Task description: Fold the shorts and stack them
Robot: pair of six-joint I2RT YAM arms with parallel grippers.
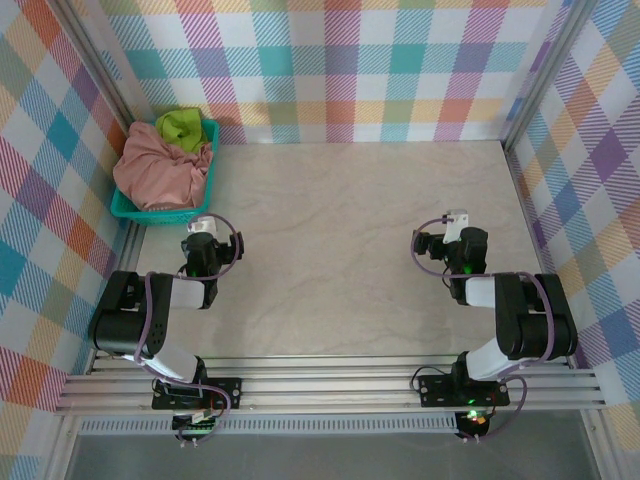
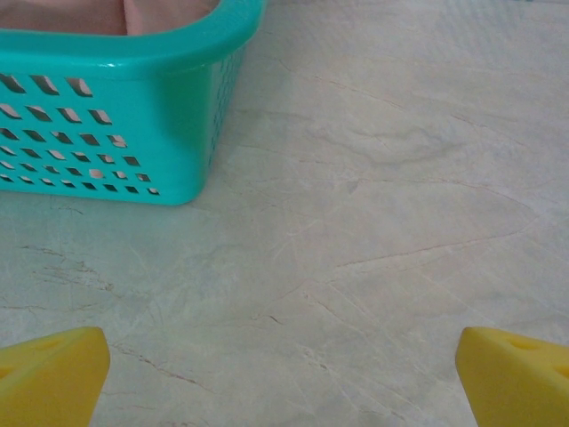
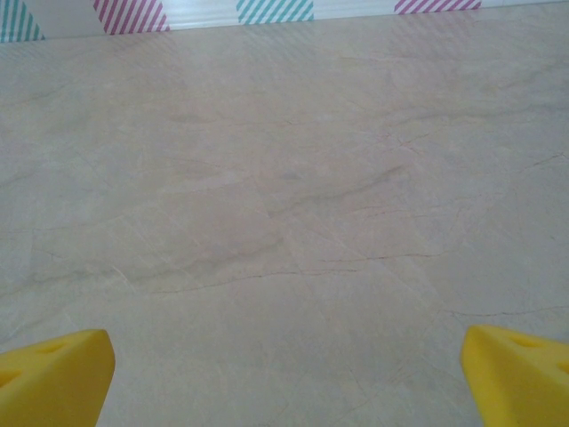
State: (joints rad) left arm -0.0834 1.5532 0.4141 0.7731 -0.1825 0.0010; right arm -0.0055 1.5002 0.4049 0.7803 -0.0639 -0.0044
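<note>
The dusty pink shorts (image 1: 158,168) lie crumpled in the teal mesh basket (image 1: 205,180) at the back left, with the lime green shorts (image 1: 180,125) bunched behind them. The orange shorts are hidden. In the left wrist view the basket wall (image 2: 107,124) stands close ahead on the left, pink cloth (image 2: 107,16) showing over its rim. My left gripper (image 1: 207,226) sits just in front of the basket, open, its yellow fingertips (image 2: 49,378) wide apart over bare table. My right gripper (image 1: 457,221) is open over the right half, fingertips (image 3: 53,378) wide apart with nothing between them.
The marble-look table (image 1: 340,240) is walled by plaid panels at the back and both sides. The wall's foot (image 3: 267,11) shows far ahead in the right wrist view. Both arm bases sit on the metal rail (image 1: 330,385) at the near edge.
</note>
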